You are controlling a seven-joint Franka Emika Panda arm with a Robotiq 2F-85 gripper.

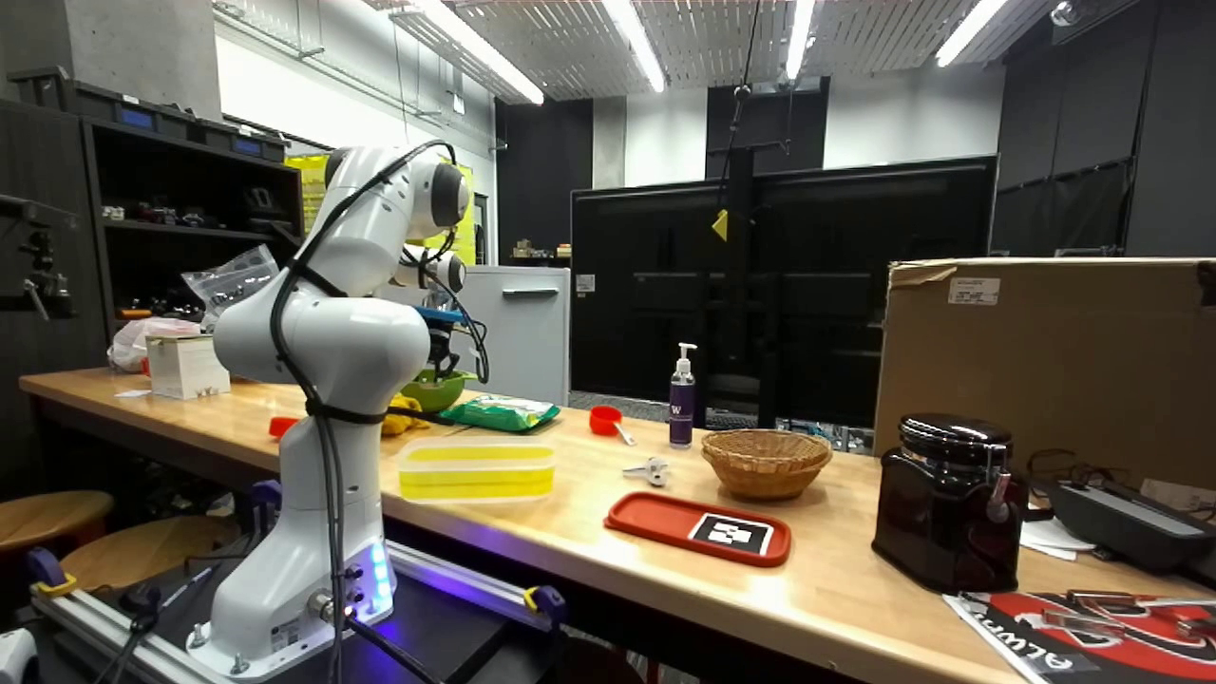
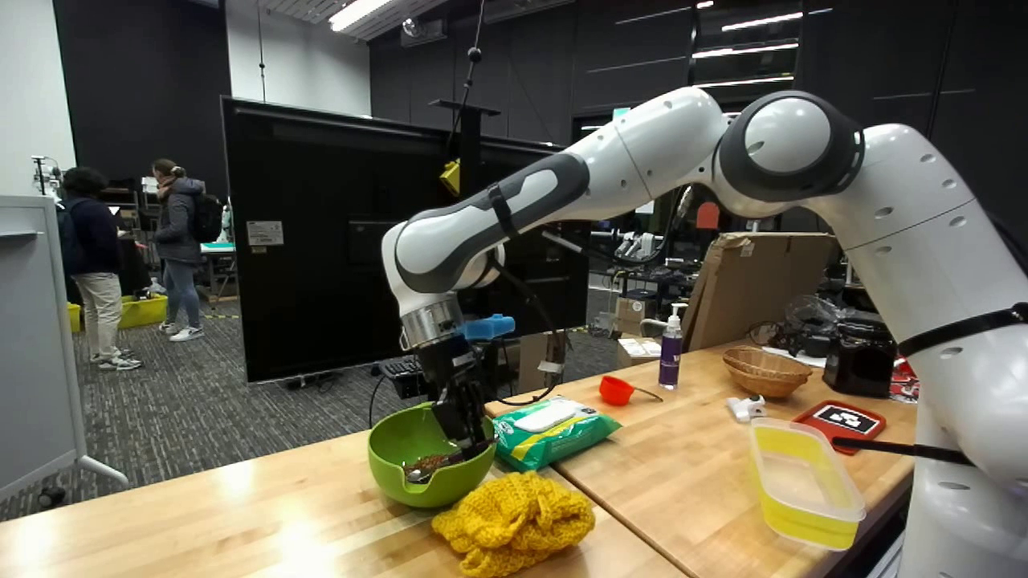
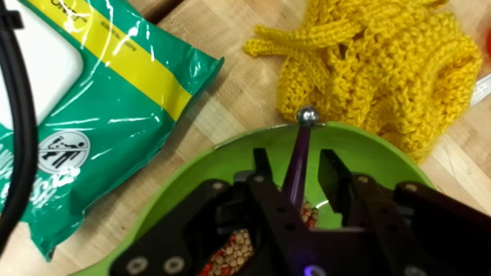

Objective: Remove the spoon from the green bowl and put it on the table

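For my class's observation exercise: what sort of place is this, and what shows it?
Probably a robotics lab: a robot arm is mounted beside a long workbench, with dark storage shelves in the background.

On the table, the spoon lies in the bowl; in an exterior view, wipes lie right of it, cloth front-right.
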